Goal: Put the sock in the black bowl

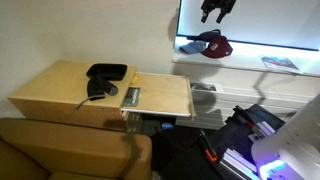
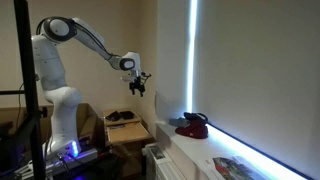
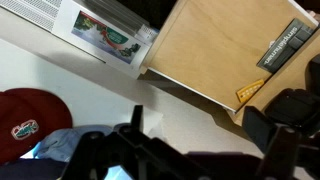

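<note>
nothing done yet: the sock [image 1: 99,91] lies beside the black bowl [image 1: 107,71]. the hand [image 1: 213,14] hangs high, spread, empty.

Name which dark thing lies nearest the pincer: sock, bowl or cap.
The cap. It lies on the window sill, near the raised pincer; the sock and bowl sit farther off on the wooden table.

Shallow blk bowl [image 1: 107,71] upright; limp dk sock [image 1: 100,90] just beside, outside it
</note>
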Controlling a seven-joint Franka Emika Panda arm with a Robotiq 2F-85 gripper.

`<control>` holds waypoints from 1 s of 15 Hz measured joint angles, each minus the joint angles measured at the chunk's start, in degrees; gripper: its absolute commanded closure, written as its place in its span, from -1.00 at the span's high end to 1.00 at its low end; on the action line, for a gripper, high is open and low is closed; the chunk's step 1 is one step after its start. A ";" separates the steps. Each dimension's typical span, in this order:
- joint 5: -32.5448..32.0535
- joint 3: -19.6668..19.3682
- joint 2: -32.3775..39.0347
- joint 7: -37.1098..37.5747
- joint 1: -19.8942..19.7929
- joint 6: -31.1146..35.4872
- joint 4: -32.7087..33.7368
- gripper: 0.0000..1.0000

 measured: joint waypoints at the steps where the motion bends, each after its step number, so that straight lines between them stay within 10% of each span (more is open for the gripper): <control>1: 0.00 0.00 0.00 0.00 0.00 0.00 0.00 1.00; 15: 8.72 16.28 -4.14 4.82 14.23 0.00 -4.75 1.00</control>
